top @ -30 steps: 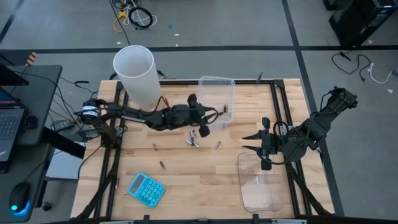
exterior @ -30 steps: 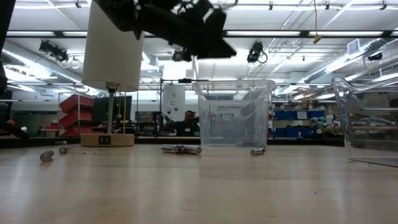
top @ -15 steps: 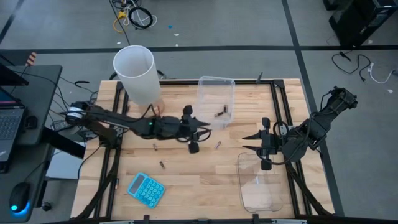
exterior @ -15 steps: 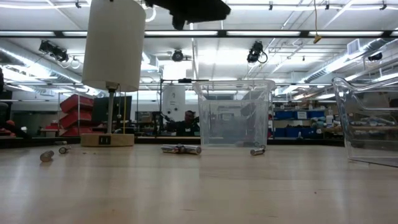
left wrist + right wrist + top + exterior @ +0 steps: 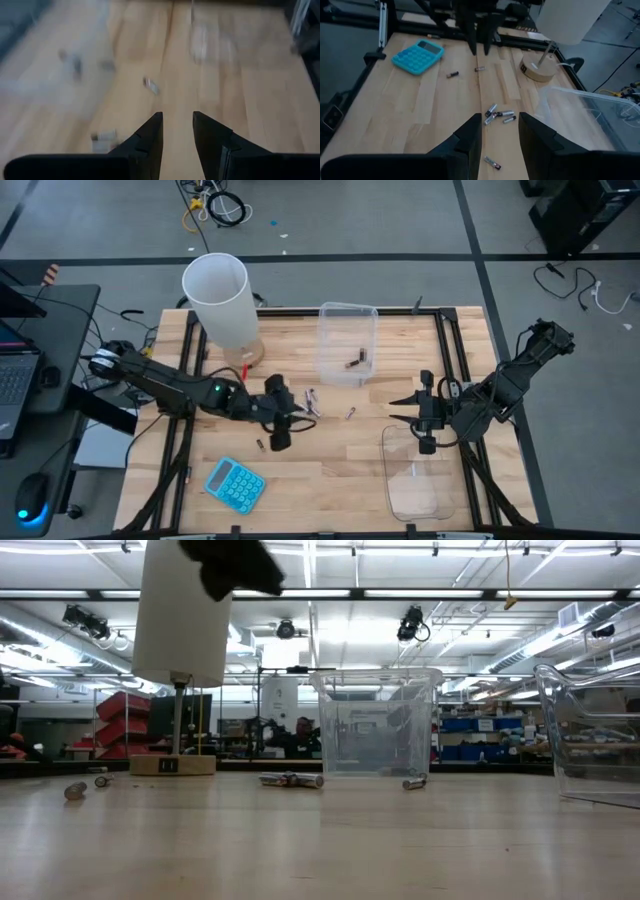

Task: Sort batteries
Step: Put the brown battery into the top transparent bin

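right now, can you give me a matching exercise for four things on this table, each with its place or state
1 calculator
2 far tub
3 left gripper
4 right gripper

a open, beside the near right tub
b batteries inside
c near left of the table
d open, empty, among the loose batteries

Pairs: 1-c, 2-b, 3-d, 4-a

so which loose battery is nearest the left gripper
One in the small cluster of batteries beside the left gripper; the others lie farther off.
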You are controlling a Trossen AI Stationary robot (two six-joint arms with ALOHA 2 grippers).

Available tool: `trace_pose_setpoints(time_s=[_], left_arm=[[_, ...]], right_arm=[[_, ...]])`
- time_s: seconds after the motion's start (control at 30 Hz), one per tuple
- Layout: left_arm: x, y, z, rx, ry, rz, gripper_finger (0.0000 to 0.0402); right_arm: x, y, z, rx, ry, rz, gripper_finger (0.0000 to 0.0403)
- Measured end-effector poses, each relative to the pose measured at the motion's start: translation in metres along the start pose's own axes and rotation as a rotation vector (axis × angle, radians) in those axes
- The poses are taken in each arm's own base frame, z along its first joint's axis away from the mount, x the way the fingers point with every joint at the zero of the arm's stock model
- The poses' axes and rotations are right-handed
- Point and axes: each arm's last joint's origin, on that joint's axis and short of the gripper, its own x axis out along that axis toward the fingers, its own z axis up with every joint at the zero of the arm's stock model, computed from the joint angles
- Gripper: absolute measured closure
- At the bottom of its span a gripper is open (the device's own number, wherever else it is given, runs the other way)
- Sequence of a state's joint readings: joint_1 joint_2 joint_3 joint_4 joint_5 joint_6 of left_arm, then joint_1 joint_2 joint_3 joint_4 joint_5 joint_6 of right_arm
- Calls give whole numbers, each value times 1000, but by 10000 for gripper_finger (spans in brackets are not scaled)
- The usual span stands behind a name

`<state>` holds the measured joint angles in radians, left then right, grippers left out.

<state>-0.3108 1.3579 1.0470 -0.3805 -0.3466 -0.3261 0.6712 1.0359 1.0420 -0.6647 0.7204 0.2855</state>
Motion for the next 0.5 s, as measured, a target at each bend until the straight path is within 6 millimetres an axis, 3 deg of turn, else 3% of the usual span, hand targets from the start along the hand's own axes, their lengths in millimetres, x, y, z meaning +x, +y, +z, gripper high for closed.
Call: trace_pose_setpoints(time_s=[0.33, 0.5], left_arm=[[-12, -9, -35, -168, 338, -13, 294], [-20, -17, -50, -118, 466, -45, 294]], right_arm=[[5, 3, -6, 12, -5, 2, 288], [5, 3, -6, 6, -6, 1, 288]])
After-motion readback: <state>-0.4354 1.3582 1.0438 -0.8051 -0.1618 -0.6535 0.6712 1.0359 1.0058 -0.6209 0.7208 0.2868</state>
